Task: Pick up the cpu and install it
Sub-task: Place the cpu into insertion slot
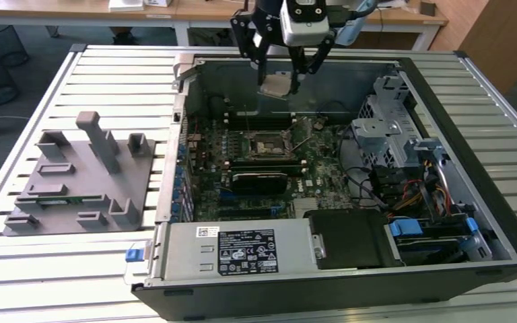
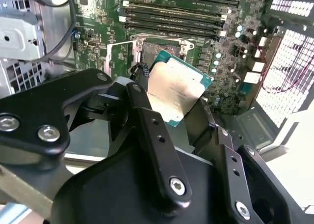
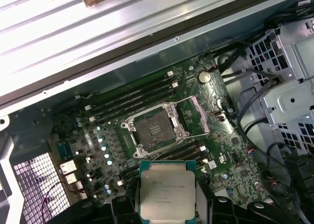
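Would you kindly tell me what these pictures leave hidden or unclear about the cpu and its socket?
- Underside of the cpu: faces away in both wrist views.
- Its gripped edges: covered by the gripper in the second wrist view.
- Contacts in the socket: too small in the first wrist view.

Socket point(image 3: 155, 130) open above (memory slots alongside).

The pincer point(image 1: 283, 82) hangs pointing down below the arm's wrist point(image 1: 305, 23). Its black fingers point(image 2: 153, 135) are drawn in against opposite edges of the cpu point(image 3: 168, 194), which sits tilted between the tips, held in the air.
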### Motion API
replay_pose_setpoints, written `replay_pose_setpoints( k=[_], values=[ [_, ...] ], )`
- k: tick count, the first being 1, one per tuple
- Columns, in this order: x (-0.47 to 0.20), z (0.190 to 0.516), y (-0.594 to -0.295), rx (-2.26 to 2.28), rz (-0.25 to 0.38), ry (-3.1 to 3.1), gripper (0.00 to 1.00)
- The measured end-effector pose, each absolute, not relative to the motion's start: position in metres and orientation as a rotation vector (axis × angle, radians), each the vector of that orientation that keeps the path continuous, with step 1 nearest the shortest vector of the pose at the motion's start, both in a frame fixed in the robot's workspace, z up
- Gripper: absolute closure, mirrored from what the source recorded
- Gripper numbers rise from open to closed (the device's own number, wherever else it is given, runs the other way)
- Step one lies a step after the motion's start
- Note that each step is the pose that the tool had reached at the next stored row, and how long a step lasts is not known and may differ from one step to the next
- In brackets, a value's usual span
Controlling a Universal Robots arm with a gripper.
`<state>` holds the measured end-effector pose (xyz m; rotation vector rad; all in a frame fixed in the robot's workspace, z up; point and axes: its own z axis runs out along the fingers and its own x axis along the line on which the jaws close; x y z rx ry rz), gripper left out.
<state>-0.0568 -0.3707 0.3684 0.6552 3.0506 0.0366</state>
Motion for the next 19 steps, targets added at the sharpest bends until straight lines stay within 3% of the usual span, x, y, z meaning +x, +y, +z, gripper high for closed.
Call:
replay_pose_setpoints(
  k=[19],
  values=[
    [-0.0569, 0.3634, -0.3696, 1.065, 0.031, 2.930, 0.46]
  ],
)
